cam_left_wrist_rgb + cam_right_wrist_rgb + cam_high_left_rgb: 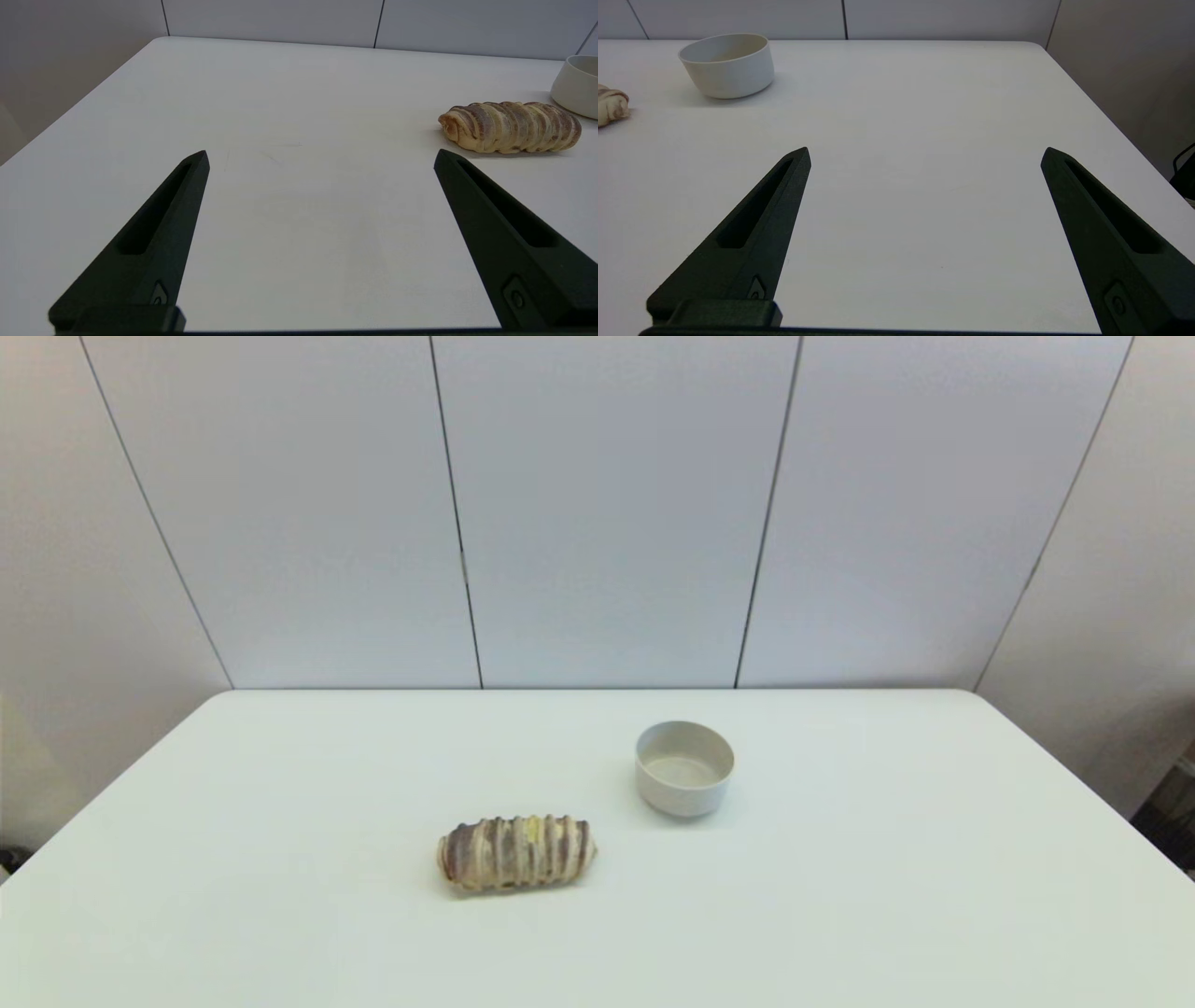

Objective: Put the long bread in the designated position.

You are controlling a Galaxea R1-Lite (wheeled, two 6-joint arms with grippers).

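The long bread (516, 852), a tan loaf with dark crosswise stripes, lies flat on the white table (280, 784) a little left of centre. In the left wrist view the long bread (510, 126) sits ahead of my open left gripper (320, 157), off toward the bowl side. One end of the long bread (611, 106) shows at the edge of the right wrist view. My right gripper (925, 154) is open over bare table, with nothing between its fingers. Neither arm shows in the head view.
A small white bowl (684, 767) stands empty, behind and to the right of the bread; the bowl (727, 64) also shows in the right wrist view and the bowl's side (577, 86) in the left wrist view. Grey wall panels close off the table's far edge.
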